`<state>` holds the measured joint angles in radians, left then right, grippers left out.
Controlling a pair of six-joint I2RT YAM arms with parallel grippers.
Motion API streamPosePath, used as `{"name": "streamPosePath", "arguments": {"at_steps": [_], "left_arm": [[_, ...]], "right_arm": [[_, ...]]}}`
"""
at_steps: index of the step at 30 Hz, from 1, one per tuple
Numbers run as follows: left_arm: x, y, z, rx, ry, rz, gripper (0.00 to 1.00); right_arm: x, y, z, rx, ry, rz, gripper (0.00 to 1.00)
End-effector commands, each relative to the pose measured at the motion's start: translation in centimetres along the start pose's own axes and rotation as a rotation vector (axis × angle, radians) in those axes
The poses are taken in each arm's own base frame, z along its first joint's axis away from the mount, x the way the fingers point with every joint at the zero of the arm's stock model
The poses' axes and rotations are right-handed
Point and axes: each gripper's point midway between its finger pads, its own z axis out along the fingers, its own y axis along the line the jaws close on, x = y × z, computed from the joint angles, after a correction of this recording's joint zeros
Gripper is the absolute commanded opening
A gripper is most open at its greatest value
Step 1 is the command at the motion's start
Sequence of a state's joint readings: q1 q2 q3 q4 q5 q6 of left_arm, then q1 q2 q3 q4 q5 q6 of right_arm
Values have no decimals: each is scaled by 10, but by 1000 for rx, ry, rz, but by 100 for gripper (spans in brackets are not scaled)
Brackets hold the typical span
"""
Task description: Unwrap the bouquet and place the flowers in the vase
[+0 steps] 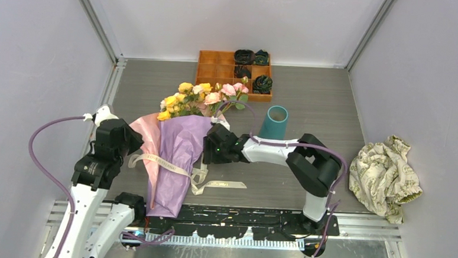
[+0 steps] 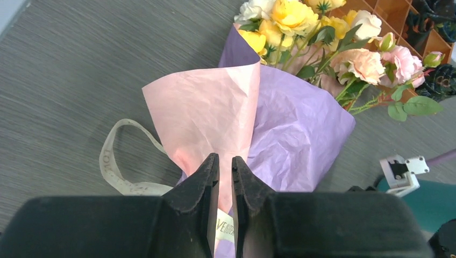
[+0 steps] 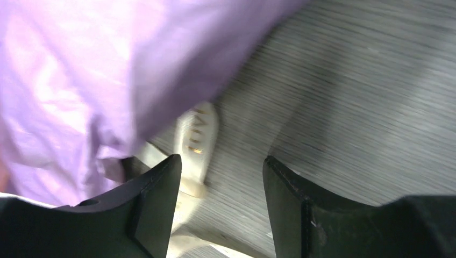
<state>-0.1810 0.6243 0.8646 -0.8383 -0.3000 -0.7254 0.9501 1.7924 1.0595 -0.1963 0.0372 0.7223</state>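
- The bouquet [image 1: 175, 156] is lying on the table [image 1: 322, 104] between the two arms, with its stem end pointing near and its heads pointing far, toward the orange tray [image 1: 218, 66].
- The flowers [image 1: 201, 98] are projecting from the far end of the wrapper. The cream ribbon [image 1: 163, 163] is crossing the paper about midway, so the wrap is not yet undone.
- The vase [image 1: 273, 124] is standing upright near the flower heads, on their right, just beyond the right arm.
- The left gripper [image 2: 226, 169] is sitting at the left edge of the pink inner flap [image 2: 204, 118]. Its jaws are standing almost together with a slim gap, and it cannot be told whether paper is caught between them.
- The right gripper [image 3: 220, 172] is hovering with jaws spread over a ribbon tail beside the purple paper, holding nothing.
- Handling, as judged:
  - The paper is probably light, thin and easily torn, so a free flap edge is the best hold.
  - The ribbon is likely soft and slippery, so it is best pinched at a loose tail.
  - The stems look stiffer and are the place to grip the flowers, while the heads look fragile and are best left untouched.
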Motion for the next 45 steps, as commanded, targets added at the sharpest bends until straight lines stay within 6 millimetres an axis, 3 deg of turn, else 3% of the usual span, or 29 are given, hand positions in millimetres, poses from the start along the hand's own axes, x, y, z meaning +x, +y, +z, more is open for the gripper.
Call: {"name": "streamPosePath", "arguments": {"at_steps": [1,10,21,28,31,36,39,45], "left_arm": [[-14,-18,-2,92,-52,-23,16],[8,-18,15,96,6,-16,16],[20,-20,24,112,37,-31,15],[33,-22,34,121,76,-45,15],[39,-23,39,125,97,-53,14],[52,-25,51,132,135,-68,15],[63,-27,59,142,169,-77,14],[83,-32,75,154,249,-72,13]], "right_arm": [[-19,62,-3,-195,-30,32,63],[-23,79,-17,-263,-73,68,64],[-32,108,36,-292,-14,81,64],[-63,119,44,-309,-57,107,60],[-74,113,45,-289,-71,121,48],[-98,93,47,-232,-99,143,14],[-115,75,45,-176,-120,141,1],[-150,27,28,-39,-183,126,1]]}}
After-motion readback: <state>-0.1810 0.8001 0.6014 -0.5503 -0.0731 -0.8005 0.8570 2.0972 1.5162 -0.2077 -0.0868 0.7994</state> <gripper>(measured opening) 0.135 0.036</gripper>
